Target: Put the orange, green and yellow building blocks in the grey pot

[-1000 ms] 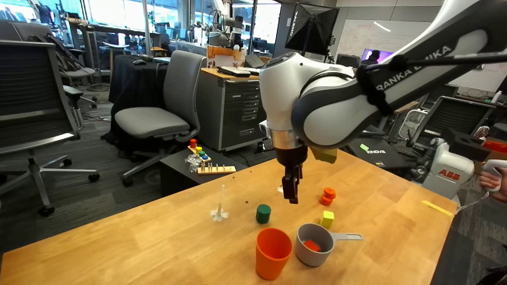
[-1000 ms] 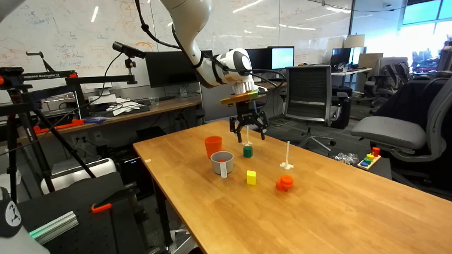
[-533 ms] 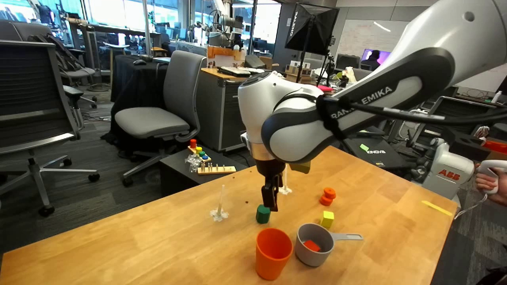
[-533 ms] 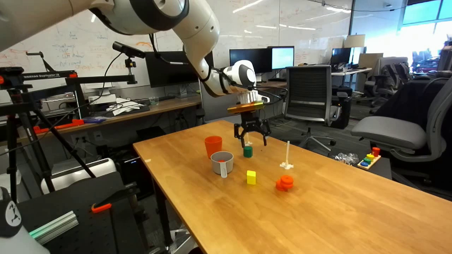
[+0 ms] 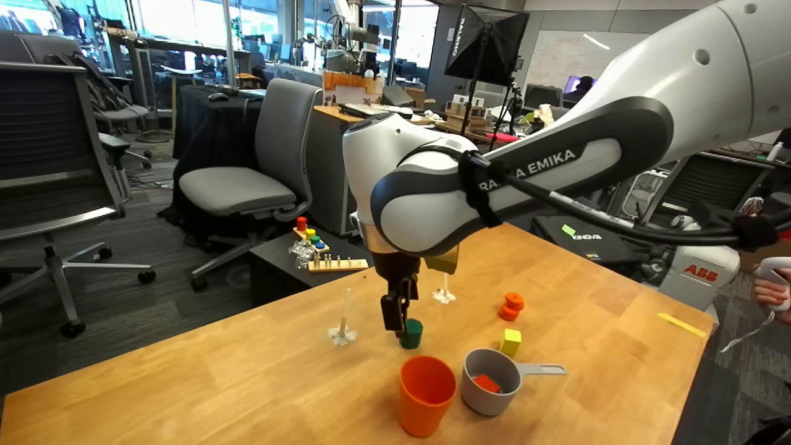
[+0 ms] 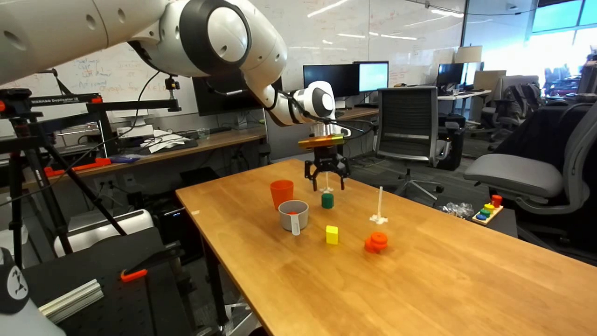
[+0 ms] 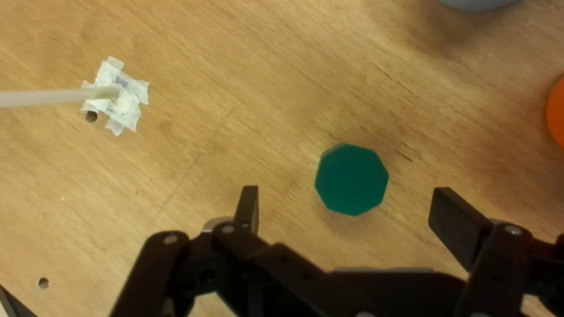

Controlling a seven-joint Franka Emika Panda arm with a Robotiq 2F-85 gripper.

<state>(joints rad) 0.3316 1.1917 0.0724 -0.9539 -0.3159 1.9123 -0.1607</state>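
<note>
We see the black two-finger gripper (image 6: 329,188) spread wide above the light-brown wooden table (image 6: 419,289), near the many-sided dark green block (image 7: 352,179). Further out, the round, plastic-looking grey pot (image 5: 485,405) with handle contains one orange-red block (image 5: 486,383). The bright yellow cube (image 5: 510,342) stands close beside this pot, and farther from it lies the rounded orange block (image 5: 511,307).

Gap between green block (image 6: 327,201) and cup (image 6: 281,193)
</note>
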